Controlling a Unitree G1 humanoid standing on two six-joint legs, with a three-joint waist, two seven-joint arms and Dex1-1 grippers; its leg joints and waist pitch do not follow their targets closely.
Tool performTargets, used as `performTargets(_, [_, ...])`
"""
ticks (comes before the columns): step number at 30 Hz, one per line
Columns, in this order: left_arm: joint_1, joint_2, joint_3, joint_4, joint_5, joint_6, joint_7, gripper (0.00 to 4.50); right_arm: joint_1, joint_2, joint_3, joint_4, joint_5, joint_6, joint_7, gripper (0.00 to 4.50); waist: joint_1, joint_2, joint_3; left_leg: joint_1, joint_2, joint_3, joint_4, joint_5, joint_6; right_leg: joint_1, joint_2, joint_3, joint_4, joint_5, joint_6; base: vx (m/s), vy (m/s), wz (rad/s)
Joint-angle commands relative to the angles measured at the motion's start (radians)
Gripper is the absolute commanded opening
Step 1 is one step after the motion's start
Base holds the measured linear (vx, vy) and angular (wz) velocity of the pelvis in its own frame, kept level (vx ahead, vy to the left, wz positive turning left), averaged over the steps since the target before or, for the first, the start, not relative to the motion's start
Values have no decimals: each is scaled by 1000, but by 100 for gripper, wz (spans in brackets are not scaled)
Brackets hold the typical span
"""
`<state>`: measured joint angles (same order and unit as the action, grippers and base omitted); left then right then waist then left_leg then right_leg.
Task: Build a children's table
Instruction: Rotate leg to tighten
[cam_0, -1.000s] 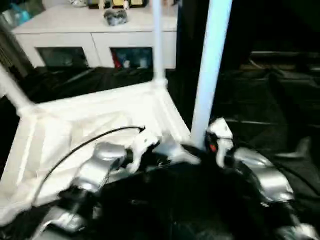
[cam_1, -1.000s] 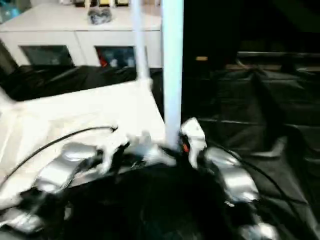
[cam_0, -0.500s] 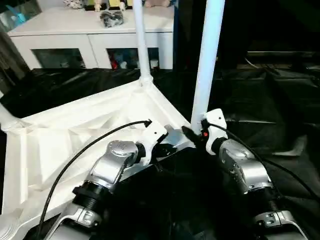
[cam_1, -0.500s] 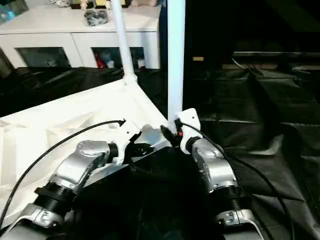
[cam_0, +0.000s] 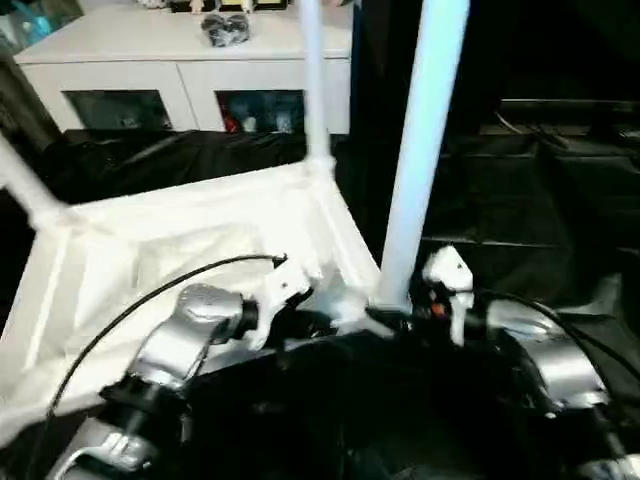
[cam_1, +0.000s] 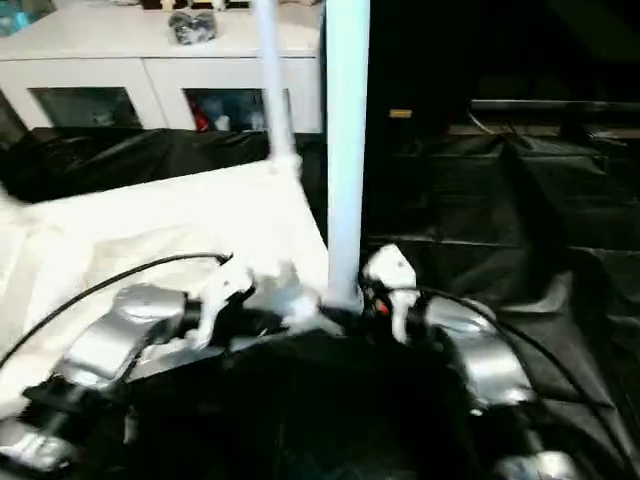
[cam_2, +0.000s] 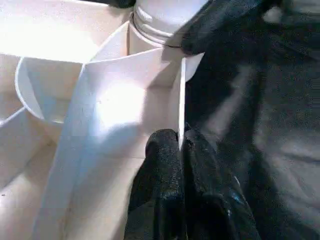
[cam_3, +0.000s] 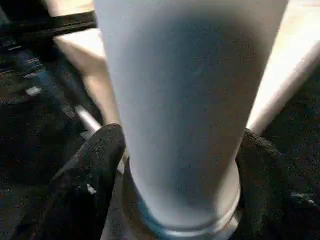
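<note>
On black sheeting (cam_0: 520, 200) spread over the floor, the children's table lies upside down, its white ribbed tabletop (cam_0: 150, 250) facing up. At the tabletop's far left corner a white leg (cam_0: 22, 185) slants up out of view, and at the far right corner a second leg (cam_0: 315, 90) stands in its socket. Along the near edge, close to the near right corner, the left gripper (cam_2: 181, 150) is clenched on a thin upright rib of the tabletop's underside, steadying it; one black finger (cam_2: 160, 165) lies on each side of that wall. At the near right corner itself a third leg (cam_1: 345, 150) rises upright from its socket. The right gripper (cam_3: 175, 165) straddles the base of this leg, a black finger (cam_3: 95, 165) on either side, apparently gripping it just above the socket collar. The step in hand looks like seating or turning this leg home. To do it well, the left pincer should hold the tabletop steady while the right keeps the leg square to the socket and works it down evenly, without tilting. Behind, a white cabinet (cam_0: 190, 60) with glass doors stands against the wall.
</note>
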<state>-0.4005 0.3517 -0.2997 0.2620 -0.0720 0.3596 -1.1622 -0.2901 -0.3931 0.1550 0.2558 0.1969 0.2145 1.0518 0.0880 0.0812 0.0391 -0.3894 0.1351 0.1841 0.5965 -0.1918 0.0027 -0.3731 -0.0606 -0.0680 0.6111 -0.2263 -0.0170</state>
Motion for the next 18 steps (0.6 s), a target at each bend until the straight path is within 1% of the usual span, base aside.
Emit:
performTargets(1, [-13,-13,-6,-44,-43,-23,-23,0,14,13,68,-38,24,22,70,298,2,-13,-51,21,117,-49,-75,-176,101,31,-112,63,-72,-104,-227,0,0,0])
performTargets(2, [-8,-1,-6,-46,-43,-27,-32,0,21,4,72,-52,30,31,85,287,4,-12,-52,23,116,-48,-74,-171,101,26,-112,63,-70,-87,-235,0,0,0])
performTargets(3, [-7,2,-5,-47,-43,-28,-34,0,24,1,74,-55,30,32,87,278,8,-13,-53,21,115,-48,-73,-161,101,29,-114,63,-69,-73,-237,0,0,0])
performTargets(4, [-3,9,-3,-49,-44,-29,-38,0,28,-3,77,-61,33,39,93,272,9,-13,-52,20,115,-49,-74,-161,99,30,-115,62,-68,-69,-239,0,0,0])
performTargets(5, [0,14,-2,-51,-46,-29,-42,0,32,-7,78,-69,40,52,102,268,10,-14,-52,20,115,-49,-74,-165,96,31,-116,62,-68,-72,-238,0,0,0])
performTargets(8, [3,19,0,-54,-48,-28,-48,0,37,-11,78,-80,47,65,112,263,11,-14,-53,21,114,-48,-73,-165,95,30,-116,62,-69,-77,-239,0,0,0])
performTargets(10, [7,23,0,-58,-50,-27,-50,0,38,-14,80,-88,49,70,117,262,12,-15,-52,20,113,-48,-72,-163,90,32,-117,62,-70,-92,-236,0,0,0])
performTargets(13, [8,19,2,-56,-48,-28,-42,0,36,-8,79,-86,42,70,108,262,13,-15,-54,20,113,-49,-71,-149,93,32,-116,61,-67,-78,-235,0,0,0])
performTargets(15, [-1,-7,10,-40,-36,-25,15,0,25,23,69,-53,14,60,37,261,12,-14,-55,20,113,-49,-70,-143,94,30,-114,61,-66,-61,-239,0,0,0])
performTargets(16, [-11,-30,17,-24,-25,-19,60,0,8,52,58,-9,-16,57,-45,261,9,-14,-54,20,113,-49,-71,-147,89,28,-115,62,-66,-60,-243,0,0,0])
performTargets(17, [-16,-40,19,-16,-20,-17,78,0,0,64,53,12,-28,60,-80,261,6,-15,-52,20,110,-49,-72,-154,83,27,-114,61,-67,-71,-247,0,0,0])
performTargets(18, [-26,-59,22,-1,-10,-12,111,0,-17,87,44,52,-50,64,-146,261,2,-16,-50,21,108,-50,-73,-174,67,29,-117,61,-72,-107,-247,0,0,0])
